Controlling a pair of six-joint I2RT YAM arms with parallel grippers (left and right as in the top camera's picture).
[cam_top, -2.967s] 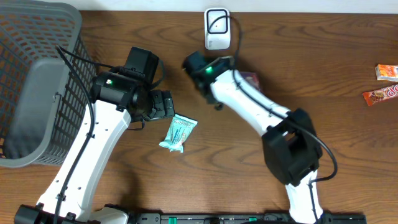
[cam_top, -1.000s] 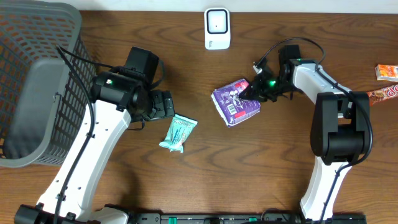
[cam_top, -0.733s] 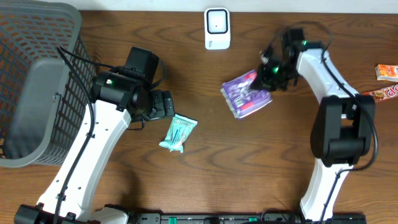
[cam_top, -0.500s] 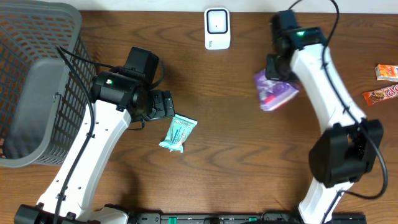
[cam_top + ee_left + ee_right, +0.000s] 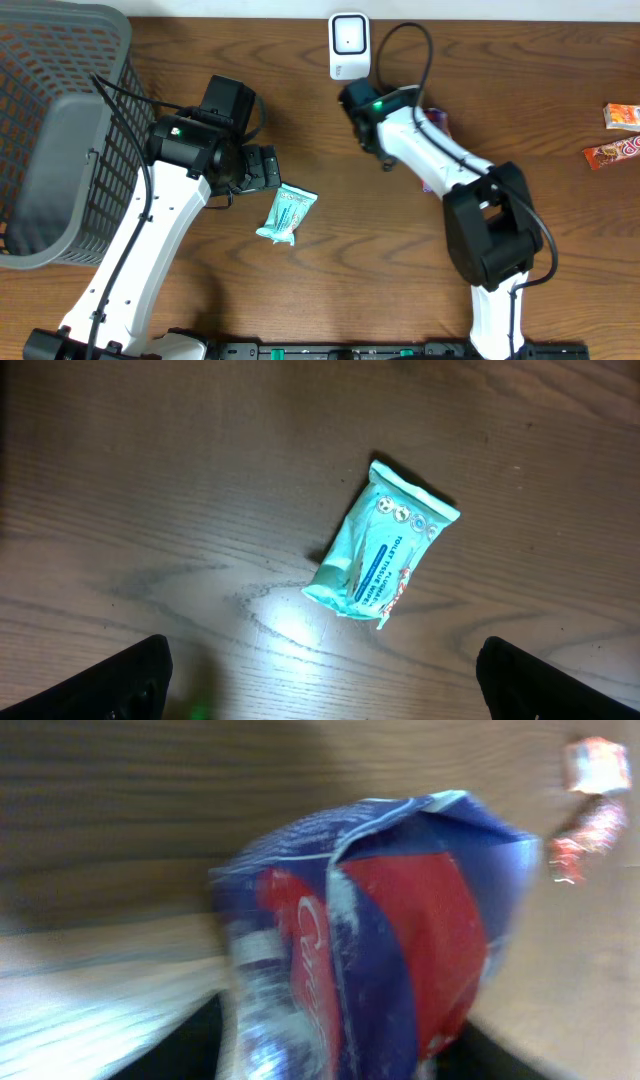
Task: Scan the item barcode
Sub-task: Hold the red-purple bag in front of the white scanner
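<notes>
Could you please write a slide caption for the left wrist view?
Open left tool above a teal packet lying on the wooden table.

The scanner (image 5: pixel 349 45) is white with a pale face outlined in black. Below and left of it, the packet (image 5: pixel 382 545) is teal with a blue stripe and small red and white print. Below and right of the scanner, the pouch (image 5: pixel 380 940) is blue-purple with a red panel and white lettering. Far right are an orange box (image 5: pixel 621 116) and a red-orange bar (image 5: pixel 612 153). The table (image 5: pixel 330 270) is brown wood grain. The basket (image 5: pixel 60 130), far left, is grey mesh.
</notes>
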